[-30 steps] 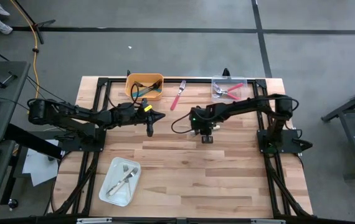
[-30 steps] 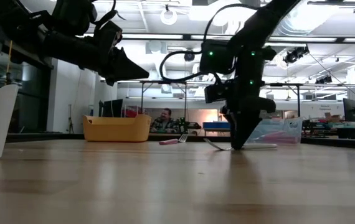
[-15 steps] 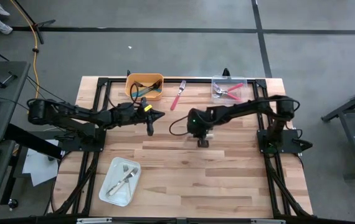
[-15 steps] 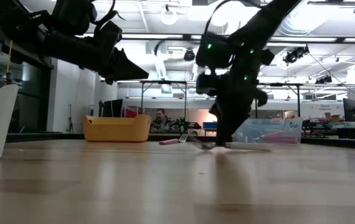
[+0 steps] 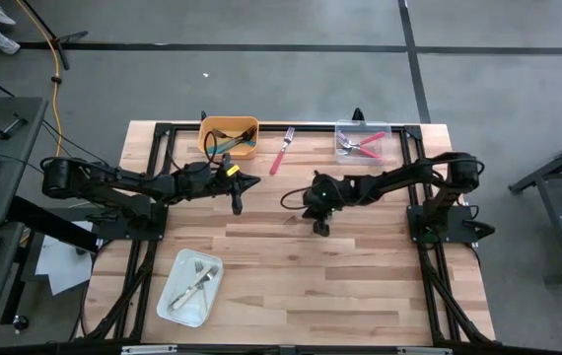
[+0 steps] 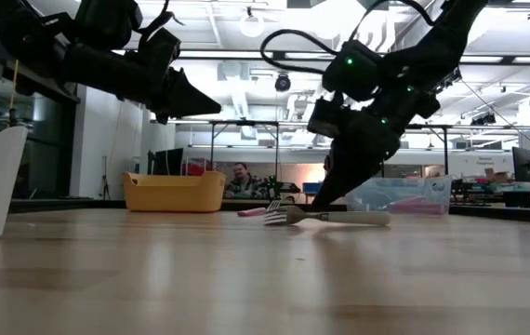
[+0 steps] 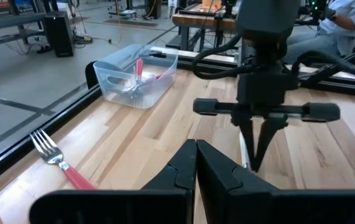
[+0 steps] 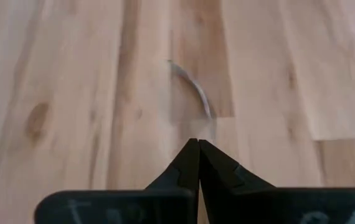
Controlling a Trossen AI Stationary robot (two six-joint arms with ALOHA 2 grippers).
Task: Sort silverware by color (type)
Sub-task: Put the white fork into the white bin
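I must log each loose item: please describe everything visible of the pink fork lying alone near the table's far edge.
The pink fork has a silver metal head and a slim pink-red plastic-looking handle. It lies flat on the wooden table, head toward the far edge, between the yellow bin and the clear container, touching neither.

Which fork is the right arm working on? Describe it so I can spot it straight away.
Start at the wooden table and find the right pincer, shut, near its middle. The white-handled metal fork lies flat there, tines toward the left arm. Unlike the loose pink-handled fork at the far edge, it lies mid-table.
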